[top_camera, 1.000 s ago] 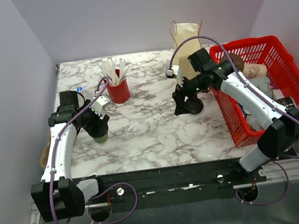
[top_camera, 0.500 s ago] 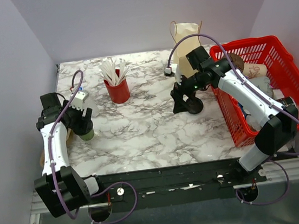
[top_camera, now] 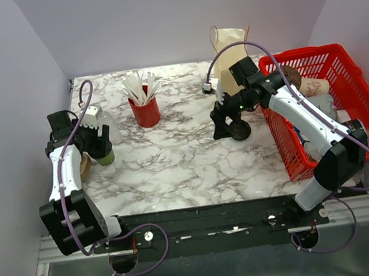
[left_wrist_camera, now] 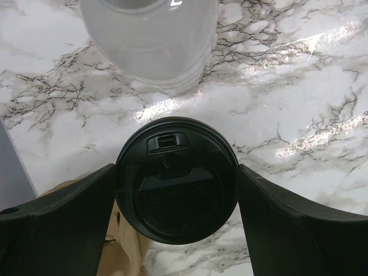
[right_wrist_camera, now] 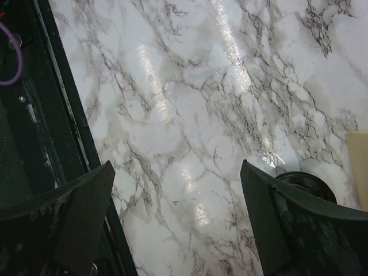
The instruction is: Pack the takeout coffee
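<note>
Left gripper (left_wrist_camera: pixel 177 175) seemingly grips takeout coffee (top_camera: pixel 105 159); lid (left_wrist_camera: pixel 175 210) fully visible only wrist-side.

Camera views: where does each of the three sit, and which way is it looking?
Top external: above and behind the arms, looking down on the marble table; both arms show.
Left wrist: on the left arm, looking straight down on the takeout coffee, fingers of the left gripper either side.
Right wrist: on the right arm, looking down at bare marble between fingers of the open right gripper.
Shared: top external and left wrist both show the takeout coffee.
</note>
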